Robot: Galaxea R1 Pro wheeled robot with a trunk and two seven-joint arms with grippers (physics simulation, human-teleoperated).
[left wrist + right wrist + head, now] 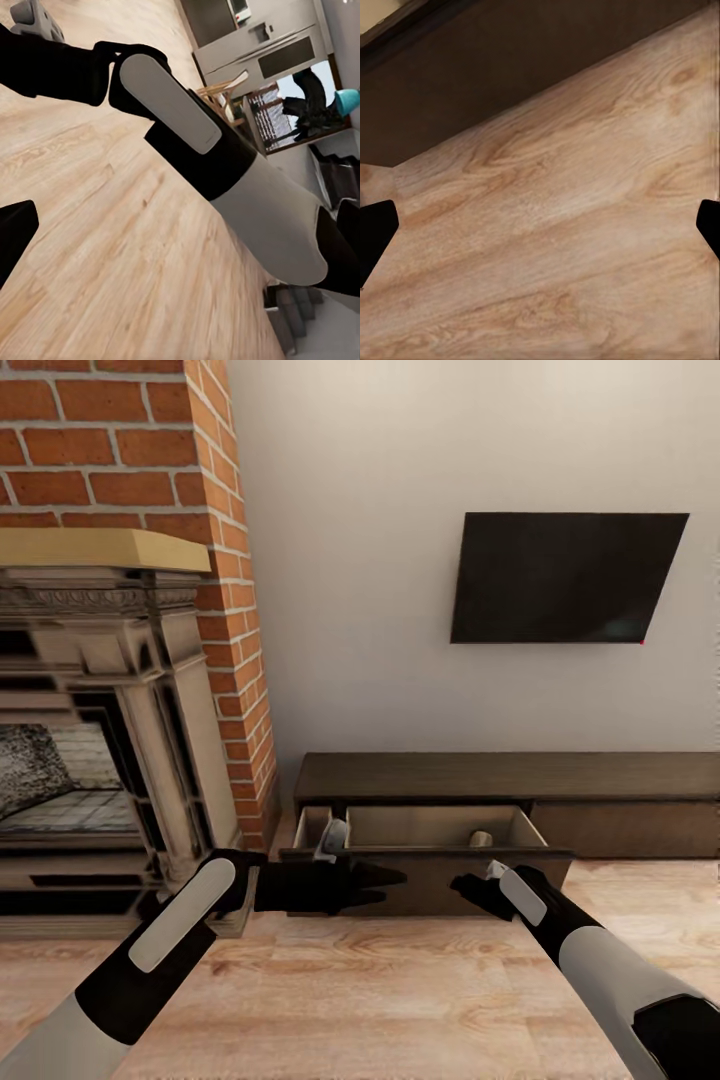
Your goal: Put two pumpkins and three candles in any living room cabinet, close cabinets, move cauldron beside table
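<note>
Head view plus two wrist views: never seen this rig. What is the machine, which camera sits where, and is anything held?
It is a simulated two-armed wheeled robot, steered by a person. The wide picture comes from its head, looking down over both arms: the left hand and right hand hover just in front of a low dark cabinet. Its drawer is pulled open, with a small beige lump, probably a candle, inside. A fireplace stands to the left.

The other two pictures come from cameras near each hand. The left one looks across the wood floor at the right arm. The right one shows its fingers spread wide over bare floor. Neither hand holds anything.
</note>
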